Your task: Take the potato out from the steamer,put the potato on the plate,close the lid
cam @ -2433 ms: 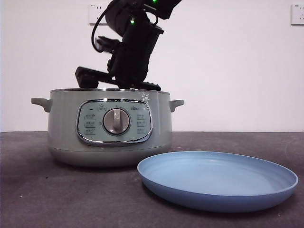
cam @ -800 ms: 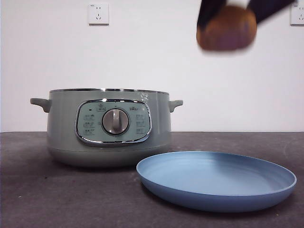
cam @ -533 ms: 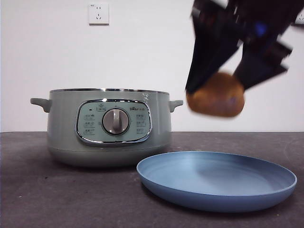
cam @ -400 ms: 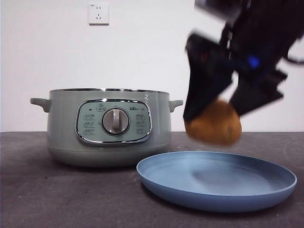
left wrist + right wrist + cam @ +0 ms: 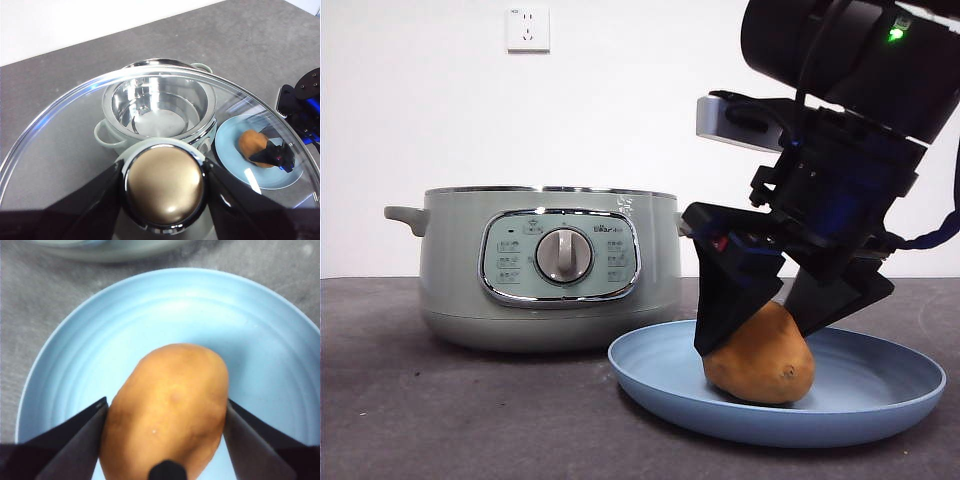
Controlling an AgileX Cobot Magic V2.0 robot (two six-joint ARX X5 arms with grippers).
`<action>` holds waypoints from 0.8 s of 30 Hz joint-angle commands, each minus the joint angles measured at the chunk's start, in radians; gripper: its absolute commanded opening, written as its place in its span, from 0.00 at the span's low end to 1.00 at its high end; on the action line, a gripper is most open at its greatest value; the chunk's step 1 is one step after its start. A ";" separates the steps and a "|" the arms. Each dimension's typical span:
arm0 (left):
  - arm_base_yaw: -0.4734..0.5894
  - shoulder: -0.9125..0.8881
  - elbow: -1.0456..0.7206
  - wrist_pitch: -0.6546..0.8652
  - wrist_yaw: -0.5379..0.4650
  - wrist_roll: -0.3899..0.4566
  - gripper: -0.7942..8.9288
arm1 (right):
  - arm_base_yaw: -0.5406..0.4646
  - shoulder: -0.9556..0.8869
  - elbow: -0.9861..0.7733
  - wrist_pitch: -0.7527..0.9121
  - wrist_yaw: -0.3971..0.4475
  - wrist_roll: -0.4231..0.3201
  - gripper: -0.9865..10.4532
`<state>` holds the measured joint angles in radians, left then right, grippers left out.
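right pincer (image 5: 760, 335) is clamping the potato (image 5: 760, 367) sitting under it on the plate (image 5: 880, 415), so it's risking rolling once released, while the left pincer (image 5: 164, 186) is gripping the lid (image 5: 90, 125)

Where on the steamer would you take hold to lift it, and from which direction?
Grip the steamer by its two small side handles, coming in level from each side: they jut out just under the rim, while the round body is too wide and smooth to clamp.

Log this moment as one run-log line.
right tool: shut on potato, resting on plate | left tool: holding lid above open steamer | next: release potato
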<state>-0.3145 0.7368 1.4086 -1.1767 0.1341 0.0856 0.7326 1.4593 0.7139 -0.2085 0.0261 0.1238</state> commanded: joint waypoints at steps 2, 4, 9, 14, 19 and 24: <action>0.001 0.027 0.006 0.079 0.032 0.005 0.07 | 0.000 0.007 -0.007 -0.005 0.005 0.019 0.15; 0.001 0.053 0.006 0.108 0.058 0.007 0.07 | 0.000 0.006 -0.007 -0.009 0.006 0.019 0.29; -0.001 0.127 0.006 0.176 0.069 0.018 0.07 | 0.000 0.006 -0.006 -0.010 0.007 0.018 0.59; -0.001 0.232 0.006 0.256 0.109 0.025 0.07 | 0.000 -0.011 -0.006 -0.009 0.012 0.017 0.59; -0.010 0.354 0.006 0.378 0.111 0.048 0.07 | 0.000 -0.082 -0.001 -0.014 0.036 0.008 0.59; -0.035 0.470 0.006 0.476 0.111 0.062 0.07 | 0.000 -0.217 0.013 -0.087 0.036 0.008 0.59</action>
<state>-0.3439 1.2026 1.4086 -0.7525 0.2325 0.1276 0.7326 1.2606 0.7200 -0.2966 0.0601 0.1345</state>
